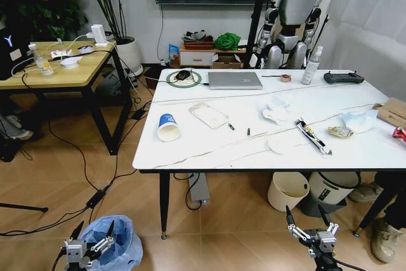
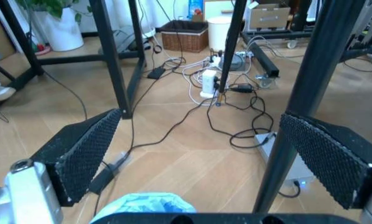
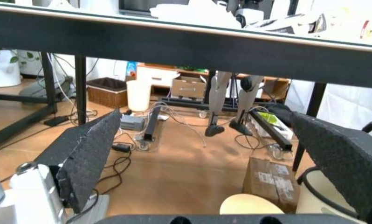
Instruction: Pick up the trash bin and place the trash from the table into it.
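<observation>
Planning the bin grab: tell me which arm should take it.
Left, probably. The left gripper hangs open right beside the bin on the floor, while the right gripper, also open, sits far off on the opposite side, before the table.

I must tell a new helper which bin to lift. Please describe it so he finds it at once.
Start at the marble table; the bin stands on the wood floor off its front left leg, by the left gripper. Unlike the two bins under the table, it wears a crinkly pale-blue bag.
</observation>
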Available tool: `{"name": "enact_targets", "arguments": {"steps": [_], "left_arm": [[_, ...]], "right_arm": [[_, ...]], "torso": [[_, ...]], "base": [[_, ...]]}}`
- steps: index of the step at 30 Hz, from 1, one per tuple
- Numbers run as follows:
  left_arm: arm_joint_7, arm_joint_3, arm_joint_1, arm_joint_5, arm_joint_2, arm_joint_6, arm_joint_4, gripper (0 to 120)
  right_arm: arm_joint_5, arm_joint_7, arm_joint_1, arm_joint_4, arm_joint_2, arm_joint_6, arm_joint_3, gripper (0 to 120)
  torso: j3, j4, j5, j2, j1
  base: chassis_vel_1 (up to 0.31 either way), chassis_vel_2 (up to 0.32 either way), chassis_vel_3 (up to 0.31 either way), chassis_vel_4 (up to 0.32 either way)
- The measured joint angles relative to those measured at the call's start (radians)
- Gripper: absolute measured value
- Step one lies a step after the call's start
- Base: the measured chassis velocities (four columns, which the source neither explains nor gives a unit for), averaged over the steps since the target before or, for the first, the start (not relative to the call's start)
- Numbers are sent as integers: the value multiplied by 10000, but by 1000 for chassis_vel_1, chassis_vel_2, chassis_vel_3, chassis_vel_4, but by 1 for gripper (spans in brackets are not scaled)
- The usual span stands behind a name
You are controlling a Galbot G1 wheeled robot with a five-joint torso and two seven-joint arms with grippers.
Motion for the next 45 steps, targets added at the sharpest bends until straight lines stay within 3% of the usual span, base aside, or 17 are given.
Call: {"name": "enact_targets", "arguments": {"steps": [45], "left_arm": [[-72,31,-181,62,-93,167,223,100]], "right_arm": [[58,3,77,-145,0,60,27,100]], "torso": [[-1287,0,1,-2290,-1001]], "base": [[0,0,0,0]]}}
